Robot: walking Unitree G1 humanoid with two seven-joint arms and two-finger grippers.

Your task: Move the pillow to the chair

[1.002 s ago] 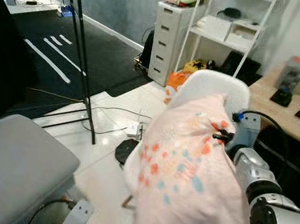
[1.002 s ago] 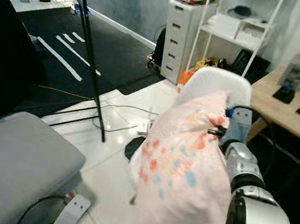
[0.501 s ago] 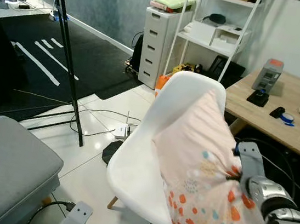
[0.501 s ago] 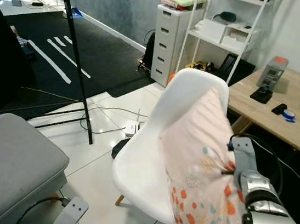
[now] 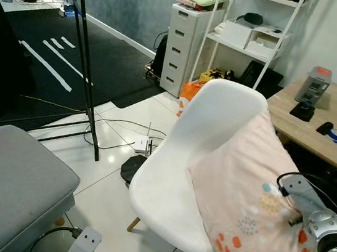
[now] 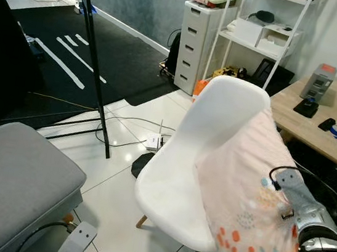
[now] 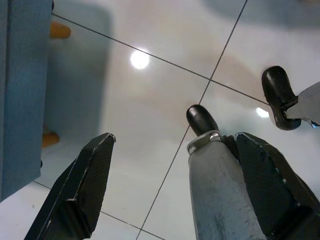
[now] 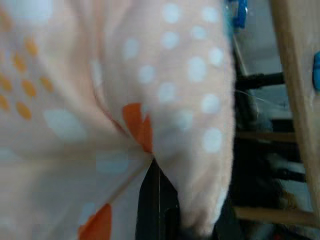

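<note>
The right gripper has its fingers pinching a fold of the pillow, the pink cloth bunching into creases where the black fingers bite into it. From that pinch the pillow runs up and forward, leaning against the right side of the chair, its top edge touching the chair's back and its lower part hanging off the seat's edge, just beside the right arm. The wooden tabletop lies beyond the fingers, past the pillow. The left gripper hangs low over the tiled floor, its fingers spread wide apart with nothing between them; a grey cushion sits beside it.
</note>
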